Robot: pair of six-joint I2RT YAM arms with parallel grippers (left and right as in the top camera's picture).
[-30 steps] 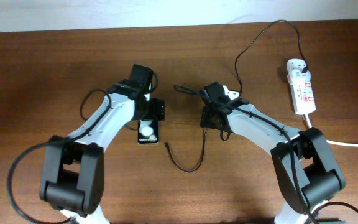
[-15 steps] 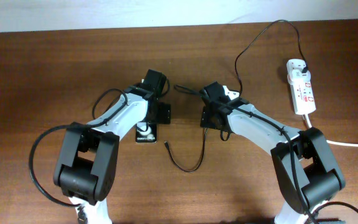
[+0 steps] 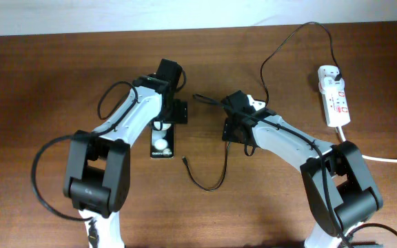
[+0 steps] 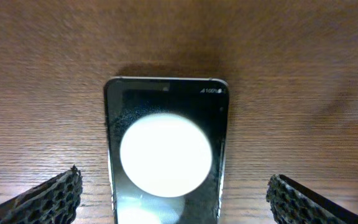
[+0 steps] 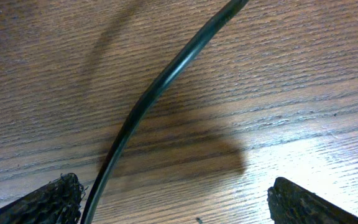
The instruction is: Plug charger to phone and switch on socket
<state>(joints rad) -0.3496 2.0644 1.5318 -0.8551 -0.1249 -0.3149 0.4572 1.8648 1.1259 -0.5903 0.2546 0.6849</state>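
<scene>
The black phone (image 3: 161,145) lies flat on the wooden table, with bright round shapes on its screen. In the left wrist view the phone (image 4: 166,149) lies between the fingers of my left gripper (image 4: 179,202), which is open and not touching it. In the overhead view my left gripper (image 3: 173,112) sits over the phone's far end. The charger (image 3: 219,176) runs from the white socket (image 3: 334,96) past my right gripper (image 3: 236,129); its connector tip (image 3: 185,161) lies free right of the phone. My right gripper (image 5: 179,199) is open, with the charger (image 5: 160,87) passing close to its left finger.
The charger's black plug (image 3: 337,71) sits in the far end of the socket. The socket's thick white cord (image 3: 391,160) runs off the right edge. The charger arcs toward the table's far edge (image 3: 309,25).
My left arm swung right, then drew back toward the far side, uncovering more of the phone. The right arm, charger and socket have not moved.
</scene>
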